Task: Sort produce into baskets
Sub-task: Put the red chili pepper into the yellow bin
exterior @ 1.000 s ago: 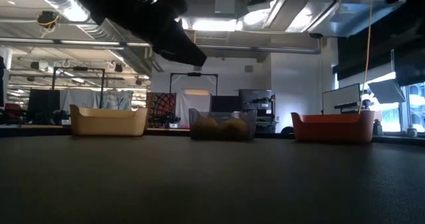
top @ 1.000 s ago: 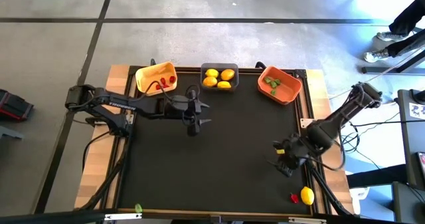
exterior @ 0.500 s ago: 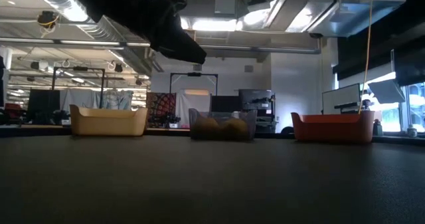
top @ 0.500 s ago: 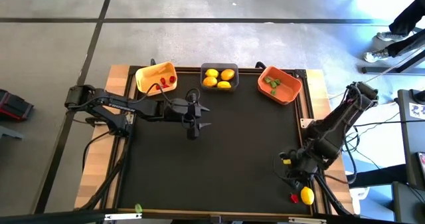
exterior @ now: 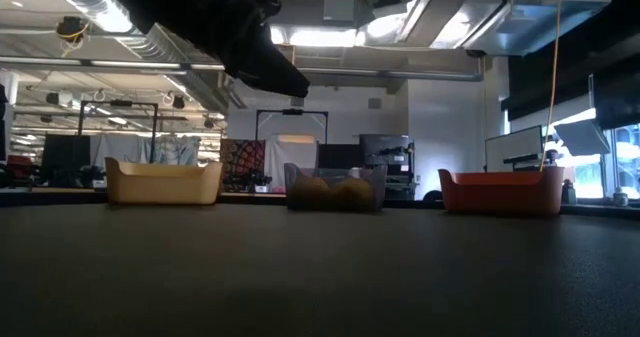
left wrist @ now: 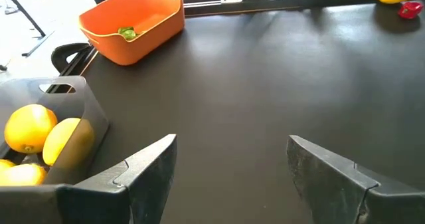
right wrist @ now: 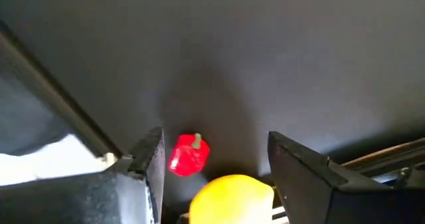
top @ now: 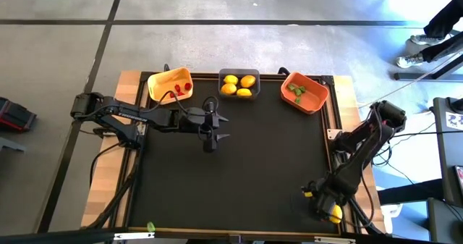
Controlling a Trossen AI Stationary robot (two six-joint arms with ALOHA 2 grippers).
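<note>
The right gripper (right wrist: 212, 164), fingers spread and holding nothing, hangs over a lemon (right wrist: 232, 199) and a red piece (right wrist: 189, 155) at the table's near right corner; from above it hides the red piece. The left gripper (left wrist: 229, 167) waits spread near the grey basket (left wrist: 73, 117).

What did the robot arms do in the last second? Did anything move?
The right gripper swung toward the table's near right corner and now hangs open over the yellow lemon and the small red piece there; it has not grasped either. The left gripper stayed open near the middle of the table. The three baskets and the produce in them did not move.
</note>
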